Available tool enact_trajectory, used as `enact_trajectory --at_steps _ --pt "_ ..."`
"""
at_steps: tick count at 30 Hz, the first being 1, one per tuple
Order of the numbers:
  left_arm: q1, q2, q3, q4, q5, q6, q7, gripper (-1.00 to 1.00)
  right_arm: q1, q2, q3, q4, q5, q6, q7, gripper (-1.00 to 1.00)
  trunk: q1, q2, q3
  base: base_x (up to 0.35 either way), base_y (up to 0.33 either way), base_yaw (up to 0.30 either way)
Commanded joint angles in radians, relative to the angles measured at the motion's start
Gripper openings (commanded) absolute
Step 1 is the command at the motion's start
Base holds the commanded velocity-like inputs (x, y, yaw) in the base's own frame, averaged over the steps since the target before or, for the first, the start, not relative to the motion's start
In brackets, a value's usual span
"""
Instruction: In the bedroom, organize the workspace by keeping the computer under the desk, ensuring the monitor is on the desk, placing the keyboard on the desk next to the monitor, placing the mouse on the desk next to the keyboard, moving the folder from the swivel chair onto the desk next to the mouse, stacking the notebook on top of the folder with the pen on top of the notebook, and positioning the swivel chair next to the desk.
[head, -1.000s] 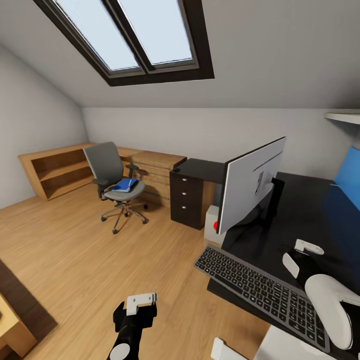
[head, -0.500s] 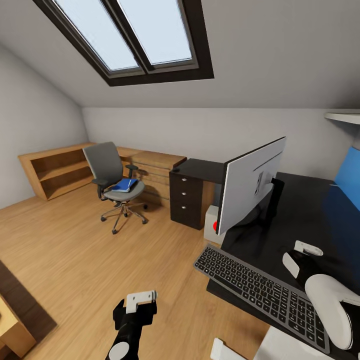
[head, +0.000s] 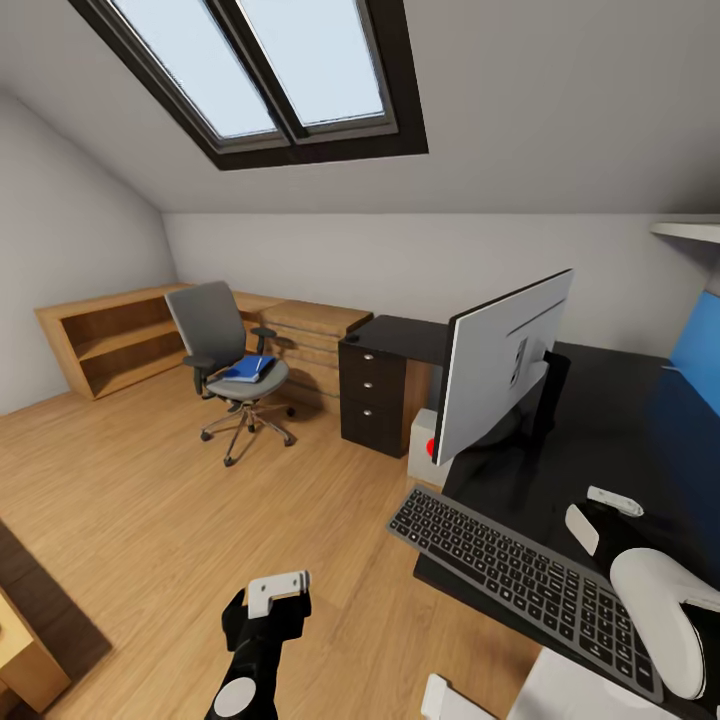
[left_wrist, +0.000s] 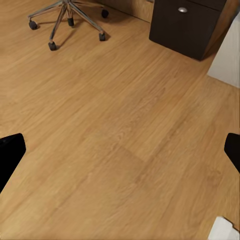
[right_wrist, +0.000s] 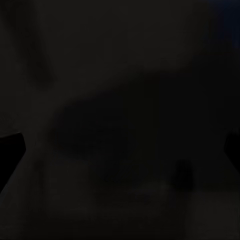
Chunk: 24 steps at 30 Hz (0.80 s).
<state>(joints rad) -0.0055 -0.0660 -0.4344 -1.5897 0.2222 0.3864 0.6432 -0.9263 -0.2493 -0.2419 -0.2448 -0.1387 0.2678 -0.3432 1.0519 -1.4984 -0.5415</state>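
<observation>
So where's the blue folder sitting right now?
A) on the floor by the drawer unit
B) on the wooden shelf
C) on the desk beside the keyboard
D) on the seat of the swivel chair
D: in the head view the blue folder lies on the seat of the swivel chair, across the room from the desk.

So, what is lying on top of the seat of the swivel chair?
A blue folder lies on the swivel chair seat, with something light beneath its edge. Whether that is the notebook, and whether a pen is there, is too small to tell.
</observation>
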Motion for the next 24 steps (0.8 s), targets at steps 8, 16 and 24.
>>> enact_trajectory --at_steps 8,16,24 --pt "-0.001 0.0 -0.001 -0.001 0.006 0.003 0.017 1.0 0.0 0.0 0.004 -0.002 -0.01 0.005 -0.005 1.0 0.031 -0.057 -0.026 0.0 0.0 0.0" --pt "-0.001 0.0 -0.001 -0.001 0.006 0.003 0.018 1.0 0.0 0.001 0.004 -0.002 -0.01 0.005 -0.005 1.0 0.035 -0.064 -0.029 0.0 0.0 0.0" --pt "-0.001 0.0 -0.001 -0.001 0.006 0.003 0.018 1.0 0.0 0.001 0.004 -0.002 -0.009 0.005 -0.005 1.0 0.058 -0.106 -0.048 0.0 0.0 0.0"
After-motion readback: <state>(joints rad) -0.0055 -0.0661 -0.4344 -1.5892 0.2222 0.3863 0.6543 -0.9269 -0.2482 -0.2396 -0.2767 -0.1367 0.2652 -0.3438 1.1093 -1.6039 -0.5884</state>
